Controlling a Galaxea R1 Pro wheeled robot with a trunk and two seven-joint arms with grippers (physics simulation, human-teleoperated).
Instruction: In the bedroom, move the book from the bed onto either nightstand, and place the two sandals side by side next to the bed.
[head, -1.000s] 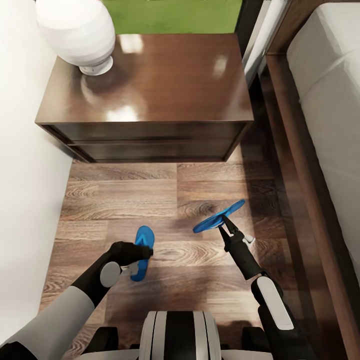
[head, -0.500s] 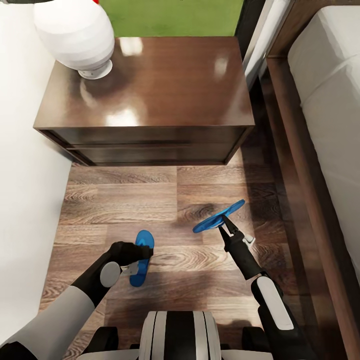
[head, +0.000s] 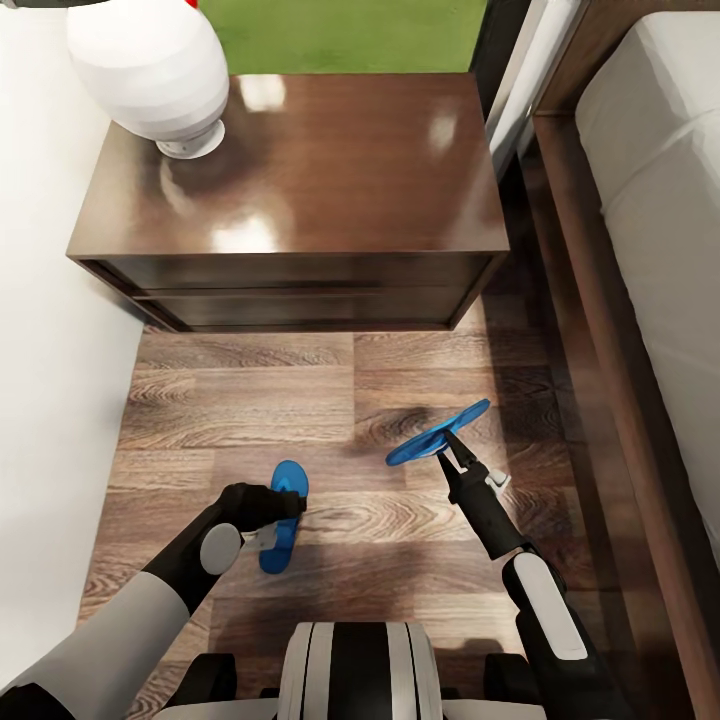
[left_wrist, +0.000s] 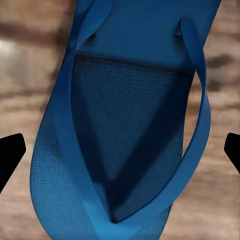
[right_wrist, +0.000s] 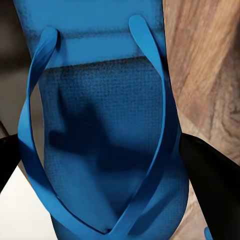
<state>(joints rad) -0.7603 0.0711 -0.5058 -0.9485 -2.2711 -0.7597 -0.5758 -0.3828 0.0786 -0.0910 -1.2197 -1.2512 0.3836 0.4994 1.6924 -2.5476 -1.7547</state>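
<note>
1. A white rounded lamp (head: 150, 70) stands on a small round foot at the back left corner of a glossy dark cabinet top.
2. A white wall (head: 45, 400) runs down the left side.
3. Green grass (head: 340, 30) shows at the top, beyond the glass.
4. A pale curtain (head: 525, 70) hangs at the upper right.

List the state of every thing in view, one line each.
Left sandal: flat on the floor, strap side up.
Right sandal: lifted and tilted, pinched by the right gripper.
Left gripper: over the left sandal, fingers spread apart.
Nightstand: drawers closed.
Lamp: upright on the nightstand.
</note>
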